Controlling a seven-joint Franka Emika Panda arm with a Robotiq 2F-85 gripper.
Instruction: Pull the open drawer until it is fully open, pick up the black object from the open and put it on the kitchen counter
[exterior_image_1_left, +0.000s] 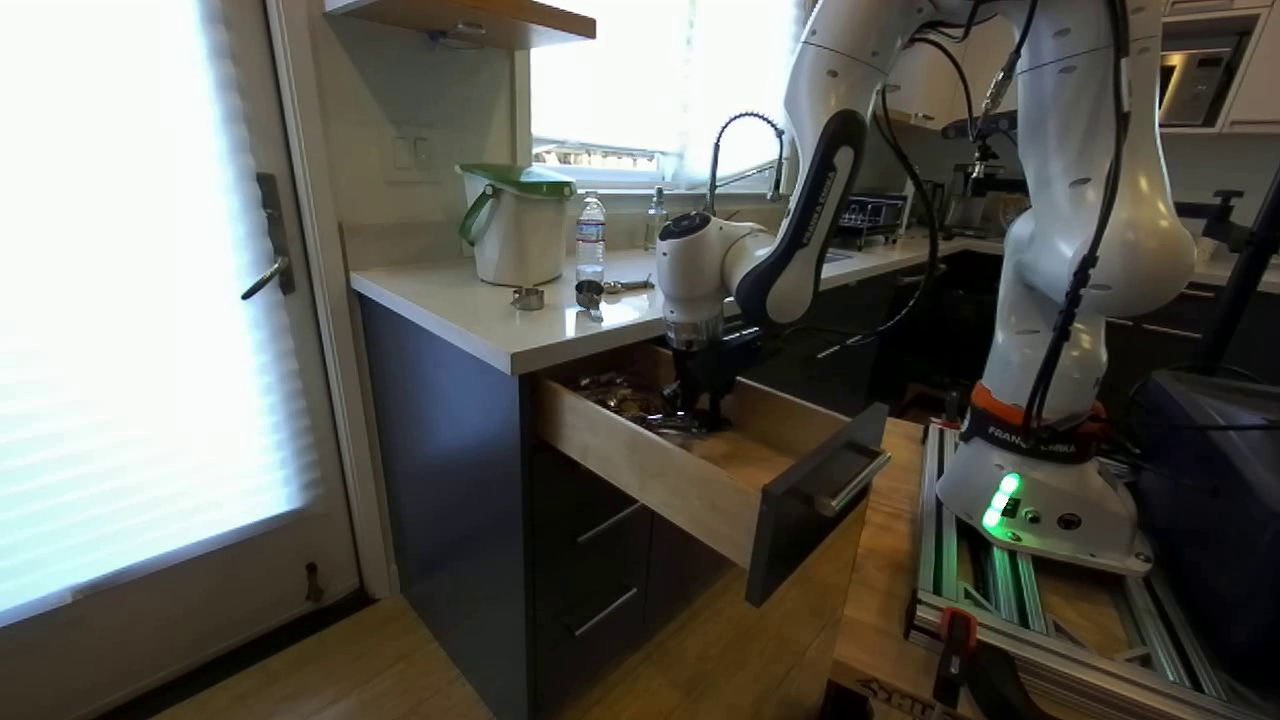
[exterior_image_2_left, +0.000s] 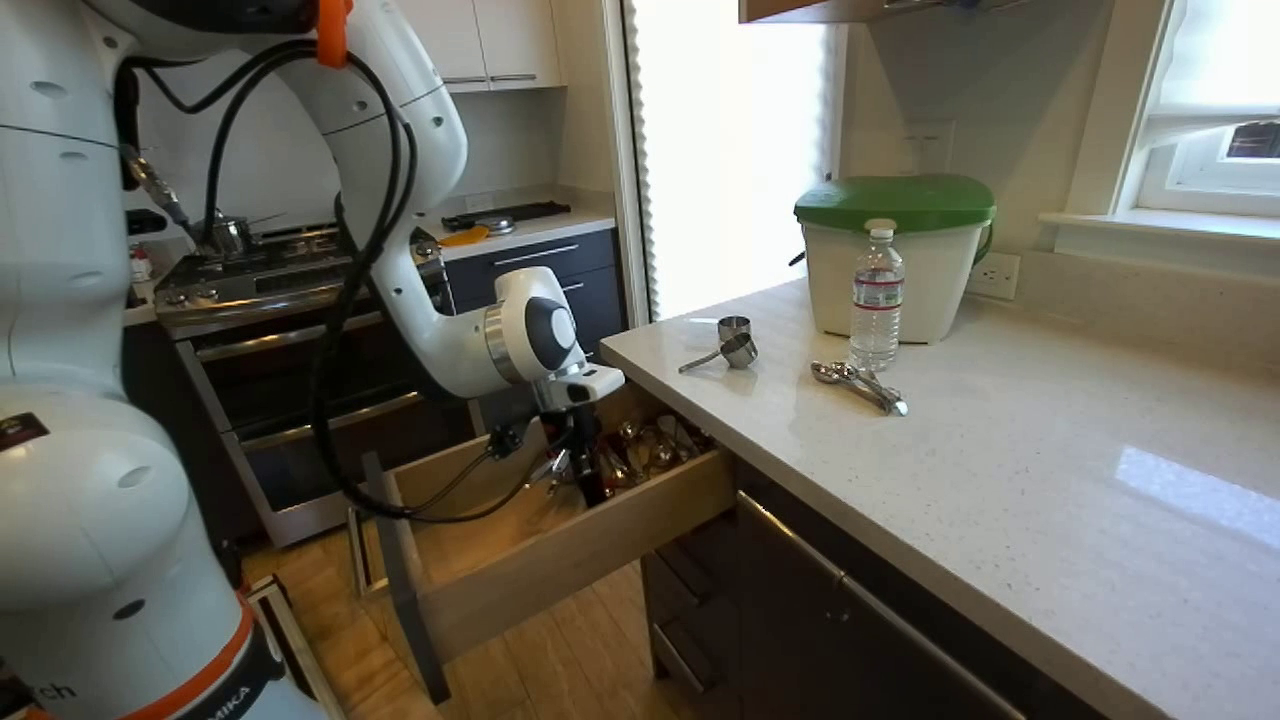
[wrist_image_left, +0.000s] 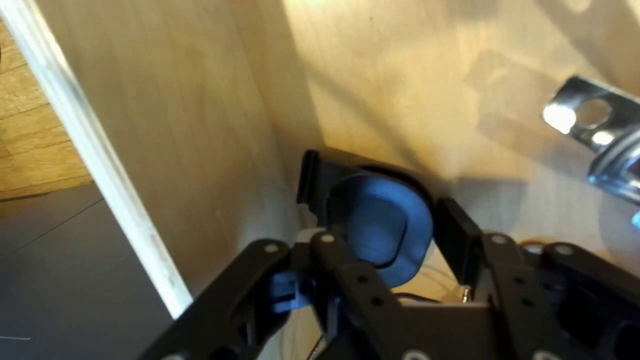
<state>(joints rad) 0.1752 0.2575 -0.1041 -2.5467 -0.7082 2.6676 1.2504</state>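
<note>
In the wrist view a black object (wrist_image_left: 377, 222) with a rounded, bluish-lit end sits between my fingers, close to the drawer's wooden side. My gripper (wrist_image_left: 400, 220) is partly closed around it; the right finger touches its edge, and the left fingertip is mostly hidden. In both exterior views the gripper reaches down inside the drawer, and the black object cannot be told apart from the dark fingers. The drawer (exterior_image_1_left: 640, 470), with light wood sides and a dark front, is pulled far out; it also shows here (exterior_image_2_left: 560, 560). The pale kitchen counter (exterior_image_1_left: 450, 310) also shows here (exterior_image_2_left: 960, 450).
Several metal utensils (exterior_image_2_left: 650, 450) lie in the drawer near the cabinet, and a metal tool (wrist_image_left: 600, 115) is right of the fingers. The counter bears measuring cups (exterior_image_2_left: 738, 350), a metal scoop (exterior_image_2_left: 860, 387), a water bottle (exterior_image_2_left: 876, 300) and a green-lidded bin (exterior_image_2_left: 890, 260).
</note>
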